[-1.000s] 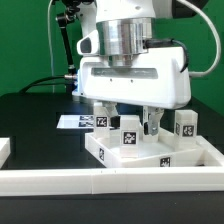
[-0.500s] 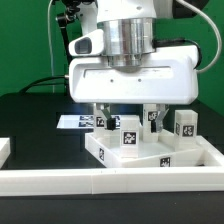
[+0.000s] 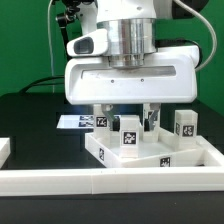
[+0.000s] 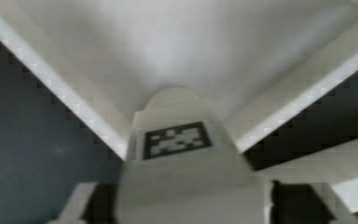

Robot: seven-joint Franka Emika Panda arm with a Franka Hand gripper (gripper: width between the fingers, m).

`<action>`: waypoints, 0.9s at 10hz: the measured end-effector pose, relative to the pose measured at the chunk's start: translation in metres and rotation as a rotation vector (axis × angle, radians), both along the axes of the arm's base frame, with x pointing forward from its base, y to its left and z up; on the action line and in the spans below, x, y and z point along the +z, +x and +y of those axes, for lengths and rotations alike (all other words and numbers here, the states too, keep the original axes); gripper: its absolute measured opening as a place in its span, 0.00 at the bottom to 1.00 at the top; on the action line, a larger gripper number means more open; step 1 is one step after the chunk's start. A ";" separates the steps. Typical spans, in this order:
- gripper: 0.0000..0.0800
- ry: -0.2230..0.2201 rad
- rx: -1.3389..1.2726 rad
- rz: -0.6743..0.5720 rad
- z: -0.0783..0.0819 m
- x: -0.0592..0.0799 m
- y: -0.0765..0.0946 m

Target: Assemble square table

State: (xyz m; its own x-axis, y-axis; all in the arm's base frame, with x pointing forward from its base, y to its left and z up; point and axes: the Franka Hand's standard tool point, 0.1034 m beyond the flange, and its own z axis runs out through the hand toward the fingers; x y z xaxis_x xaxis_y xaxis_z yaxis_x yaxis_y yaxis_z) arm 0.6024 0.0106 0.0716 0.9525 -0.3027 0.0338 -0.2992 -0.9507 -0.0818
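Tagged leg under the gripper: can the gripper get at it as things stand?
Probably yes. The gripper sits right over the upright leg on the tabletop, a finger on each side in the wrist view; nothing visibly blocks it.

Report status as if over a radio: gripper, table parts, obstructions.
Gripper low over square table top, jaws either side of a tagged leg, grip unconfirmed. Another leg stands beside. Nothing seen blocking.
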 end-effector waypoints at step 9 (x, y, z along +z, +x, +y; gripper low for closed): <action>0.37 0.042 -0.602 0.049 -0.007 -0.001 0.003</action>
